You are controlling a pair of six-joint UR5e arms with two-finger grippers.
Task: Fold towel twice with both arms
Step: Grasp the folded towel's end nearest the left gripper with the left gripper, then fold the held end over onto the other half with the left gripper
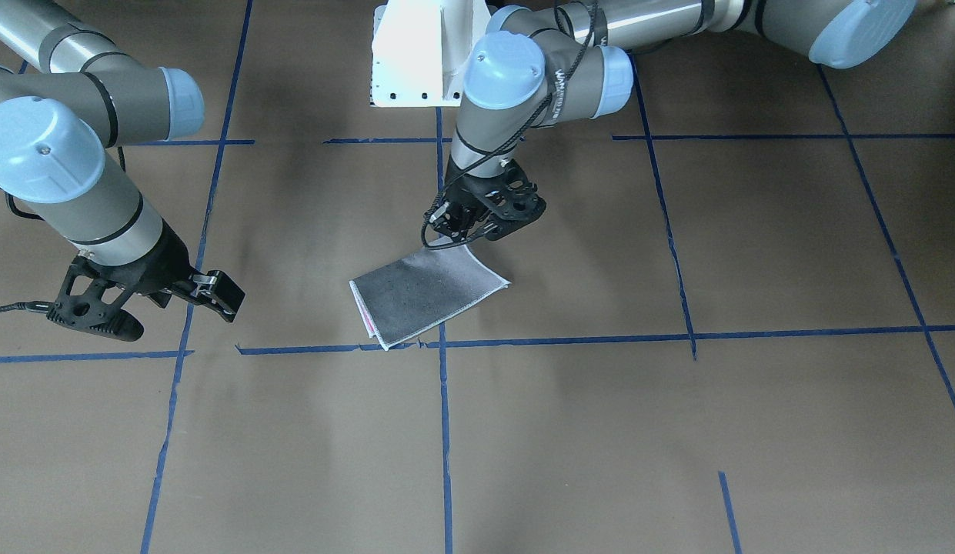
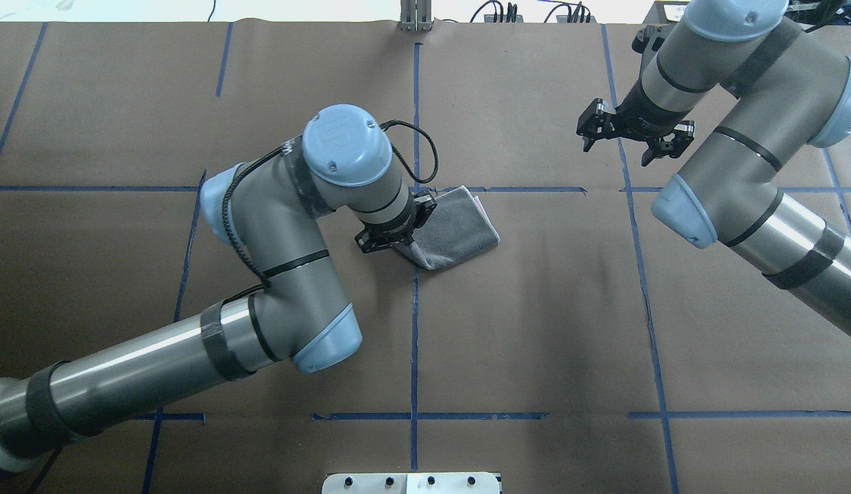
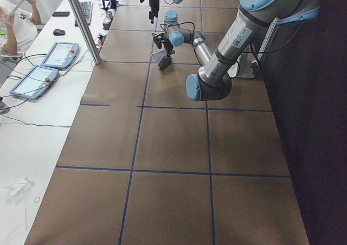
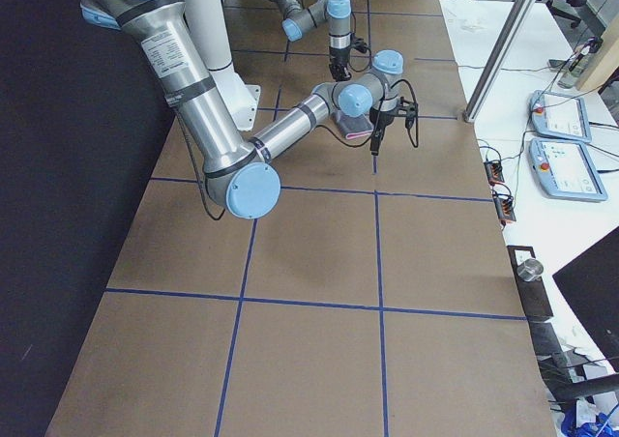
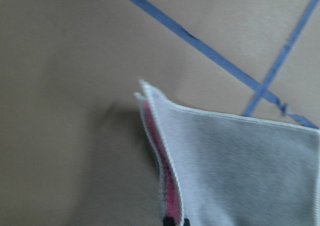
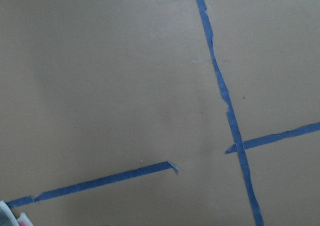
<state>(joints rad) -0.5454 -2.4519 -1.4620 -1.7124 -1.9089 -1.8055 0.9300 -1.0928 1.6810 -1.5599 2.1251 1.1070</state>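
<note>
The towel (image 1: 423, 291) lies folded on the brown table, grey face up, with a pink edge showing between its layers (image 5: 167, 186). It also shows in the overhead view (image 2: 459, 230). My left gripper (image 1: 471, 227) stands over the towel's corner nearest the robot base, and that corner curls up into it. It looks shut on the towel's edge there. My right gripper (image 1: 165, 308) is open and empty. It hovers above the table well to the side of the towel, as the overhead view (image 2: 620, 147) also shows. A bit of the towel's corner (image 6: 7, 218) shows in the right wrist view.
Blue tape lines (image 1: 569, 338) divide the brown paper table cover into squares. The white pedestal base (image 1: 415, 54) stands at the robot's edge. A side desk with tablets (image 3: 51, 58) and a metal post (image 3: 81, 23) lie beyond the table's far edge.
</note>
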